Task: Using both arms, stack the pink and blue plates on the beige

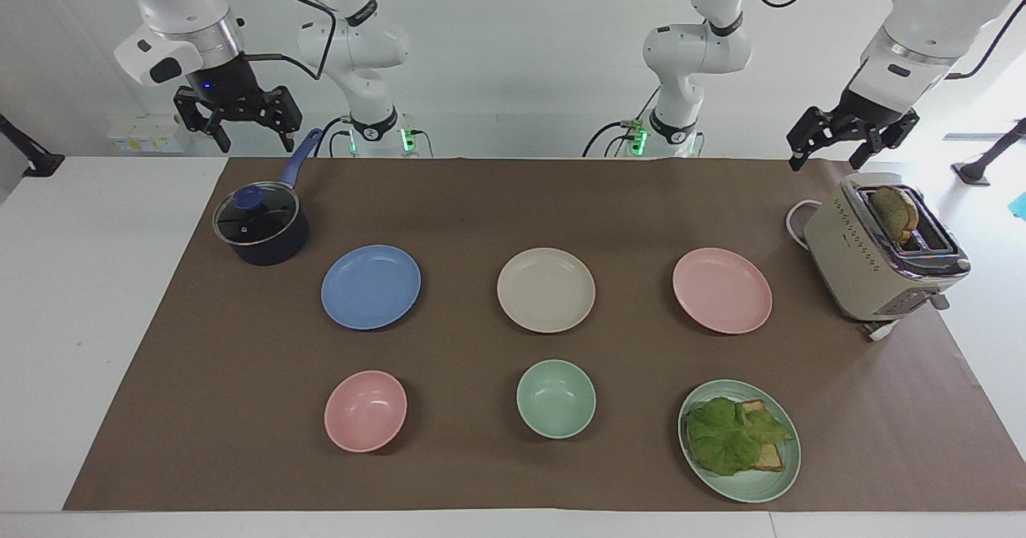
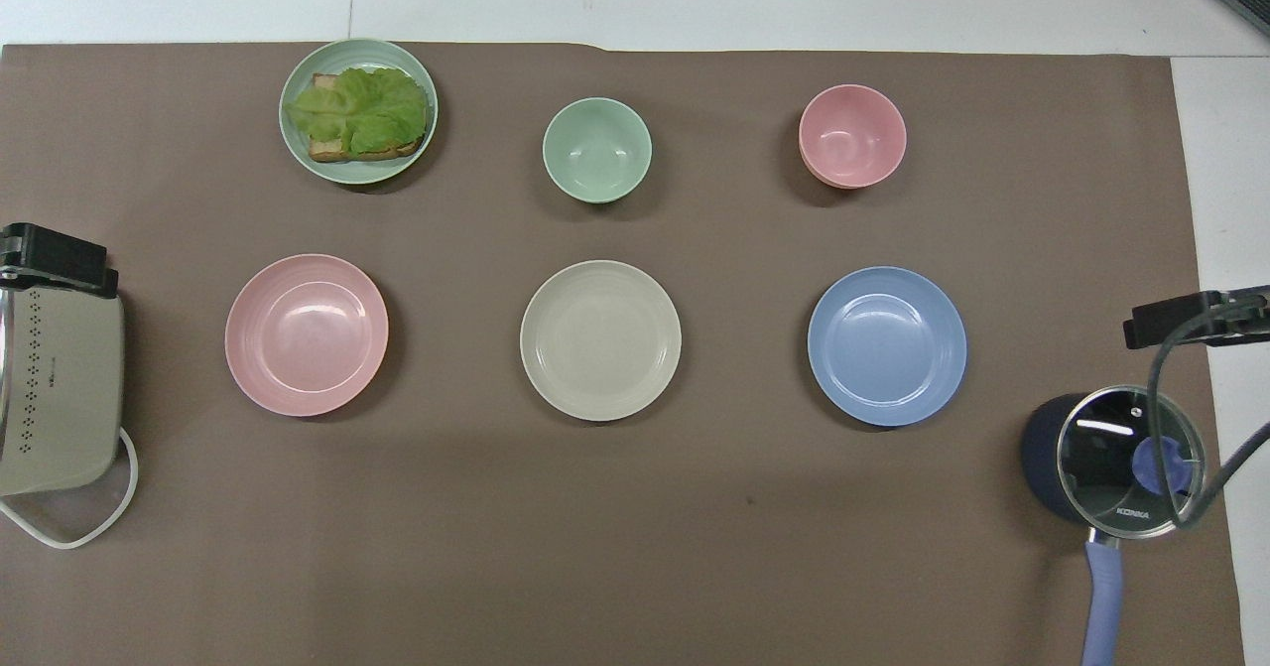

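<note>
Three plates lie in a row across the brown mat, each apart from the others. The beige plate [image 1: 546, 289] [image 2: 600, 339] is in the middle. The blue plate [image 1: 370, 287] [image 2: 886, 345] lies toward the right arm's end and the pink plate [image 1: 722, 290] [image 2: 306, 334] toward the left arm's end. All three are bare. My right gripper [image 1: 255, 141] [image 2: 1191, 317] hangs open in the air over the pot, holding nothing. My left gripper [image 1: 830, 155] [image 2: 55, 259] hangs open over the toaster, also holding nothing.
A dark pot with a glass lid [image 1: 260, 225] stands beside the blue plate. A beige toaster [image 1: 882, 253] holding a bread slice stands beside the pink plate. Farther from the robots lie a pink bowl [image 1: 365, 410], a green bowl [image 1: 555, 398] and a green plate [image 1: 781, 474] with lettuce and bread.
</note>
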Action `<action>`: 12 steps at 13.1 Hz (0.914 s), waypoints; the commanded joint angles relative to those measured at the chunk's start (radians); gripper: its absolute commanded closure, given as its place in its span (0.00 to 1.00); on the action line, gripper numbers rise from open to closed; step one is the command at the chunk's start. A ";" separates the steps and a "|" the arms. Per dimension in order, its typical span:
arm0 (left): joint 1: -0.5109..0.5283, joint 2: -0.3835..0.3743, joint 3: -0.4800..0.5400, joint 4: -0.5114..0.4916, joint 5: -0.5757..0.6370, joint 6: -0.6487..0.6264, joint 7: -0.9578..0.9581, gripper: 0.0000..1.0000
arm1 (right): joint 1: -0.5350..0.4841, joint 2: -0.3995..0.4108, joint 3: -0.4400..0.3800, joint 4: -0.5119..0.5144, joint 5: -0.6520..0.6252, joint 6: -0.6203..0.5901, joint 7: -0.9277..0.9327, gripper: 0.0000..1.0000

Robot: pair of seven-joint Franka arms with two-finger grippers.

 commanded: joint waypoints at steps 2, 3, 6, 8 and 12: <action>-0.001 -0.015 0.000 0.000 0.006 -0.010 0.007 0.00 | -0.009 -0.007 0.002 -0.009 -0.004 0.007 -0.031 0.00; 0.009 -0.025 0.002 -0.023 0.004 -0.001 0.001 0.00 | -0.010 -0.007 0.002 -0.009 -0.004 0.007 -0.031 0.00; 0.013 -0.051 0.006 -0.227 -0.003 0.165 0.001 0.00 | -0.010 -0.007 0.002 -0.009 -0.004 0.007 -0.031 0.00; 0.022 -0.048 0.009 -0.365 -0.003 0.319 0.003 0.00 | -0.009 -0.007 0.002 -0.009 -0.004 0.007 -0.031 0.00; 0.050 0.063 0.008 -0.491 -0.006 0.548 -0.006 0.00 | -0.010 -0.007 0.002 -0.009 -0.004 0.008 -0.031 0.00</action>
